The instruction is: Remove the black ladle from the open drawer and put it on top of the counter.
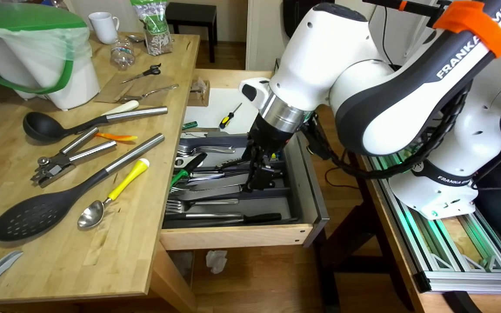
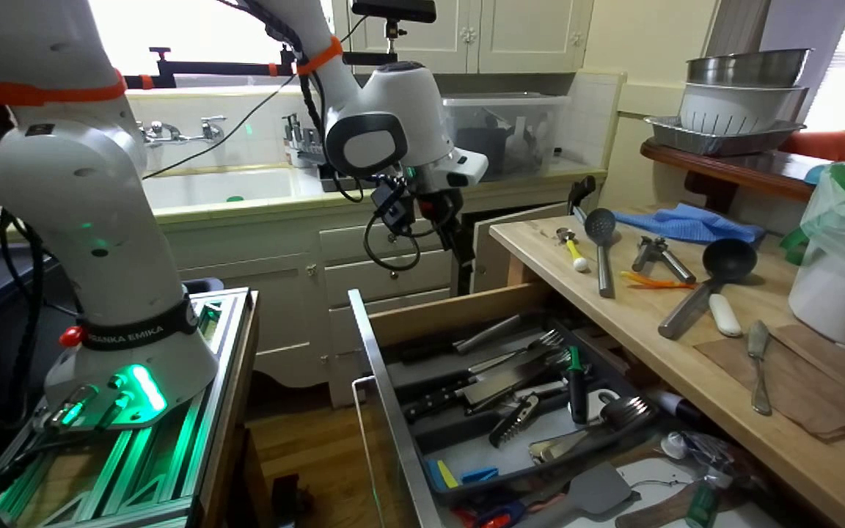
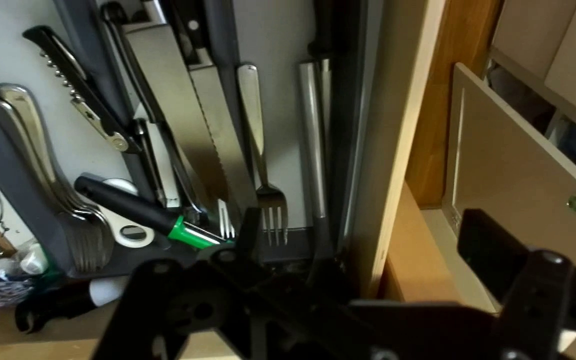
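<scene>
The hand (image 3: 365,240), its fingers spread wide and gripping nothing, hangs over the open drawer (image 1: 237,238), whose wooden side shows between those fingers in the wrist view. The task appears to stand at its start: the drawer is already open, while reaching, grasping, lifting and laying down look to be left to do.

The black ladle itself cannot be made out with certainty; it is presumably in the drawer, somewhere below the hand, where a divided grey tray (image 3: 278,40) lies. One candidate, in the compartment along that wooden side and beneath the hand, is a steel-handled utensil (image 3: 313,140): straight, slim and shiny, running into a black end close to the fingers. Its head is lost in the dark, so no bowl can be confirmed.

Well apart from the hand, on the side away from the arm's base (image 1: 435,195), the worktop (image 1: 120,261) carries a round-bowled ladle (image 1: 70,129), black with a steel handle, judged here to be a different piece.
</scene>
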Motion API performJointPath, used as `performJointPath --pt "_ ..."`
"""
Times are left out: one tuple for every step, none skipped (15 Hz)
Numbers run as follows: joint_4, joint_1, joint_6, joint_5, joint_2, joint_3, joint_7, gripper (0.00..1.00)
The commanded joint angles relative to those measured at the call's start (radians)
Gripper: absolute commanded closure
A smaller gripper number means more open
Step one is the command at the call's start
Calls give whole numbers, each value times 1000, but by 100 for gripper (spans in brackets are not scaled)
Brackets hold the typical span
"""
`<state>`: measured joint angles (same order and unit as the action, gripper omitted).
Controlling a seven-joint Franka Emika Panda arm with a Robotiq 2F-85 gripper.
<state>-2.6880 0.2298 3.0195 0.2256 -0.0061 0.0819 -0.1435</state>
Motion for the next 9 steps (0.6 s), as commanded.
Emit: performJointPath --pt "7 18 0 9 7 4 0 0" --pt "10 25 -1 13 9 6 0 0" --pt "12 25 -1 14 9 8 0 0" --pt "12 25 -1 14 9 12 0 0" --pt "16 25 10 51 22 15 -23 0" --pt "17 26 20 88 28 13 -51 0" --pt "17 26 37 139 35 12 -91 0" --pt "19 22 51 168 44 14 -124 0" --pt "24 21 50 217 47 11 -172 0"
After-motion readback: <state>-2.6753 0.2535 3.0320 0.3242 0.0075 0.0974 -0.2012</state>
